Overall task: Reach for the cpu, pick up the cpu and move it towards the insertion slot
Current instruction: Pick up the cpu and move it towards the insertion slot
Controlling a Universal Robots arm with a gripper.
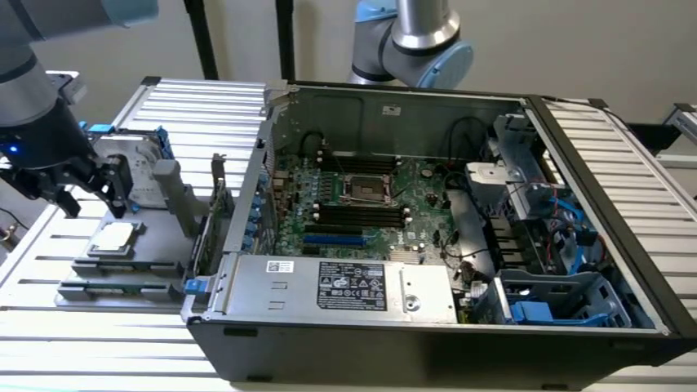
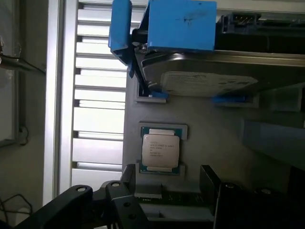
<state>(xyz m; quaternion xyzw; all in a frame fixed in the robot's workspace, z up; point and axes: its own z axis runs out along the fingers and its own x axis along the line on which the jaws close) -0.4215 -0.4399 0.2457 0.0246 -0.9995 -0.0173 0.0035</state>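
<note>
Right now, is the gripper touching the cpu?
Apart. The exterior view shows the open gripper hanging above the cpu, with grey fixture visible between its fingertips and the chip.

Exterior view: soft, even light, no hard shadows. The desk (image 1: 185,102) slats glare almost white toward the far edge. The computer case (image 1: 436,106) has a mid-grey back wall, while its near wall sinks to flat black.

Wrist view: stronger contrast. Desk slats are blown out along the edge. The cpu (image 2: 161,150) lid carries a pale sheen. The hard drive (image 2: 209,81) drops a dim band onto the grey tray (image 2: 214,143) beneath. The gripper (image 2: 167,179) is underexposed, its spread jaws near-black shapes.
</note>
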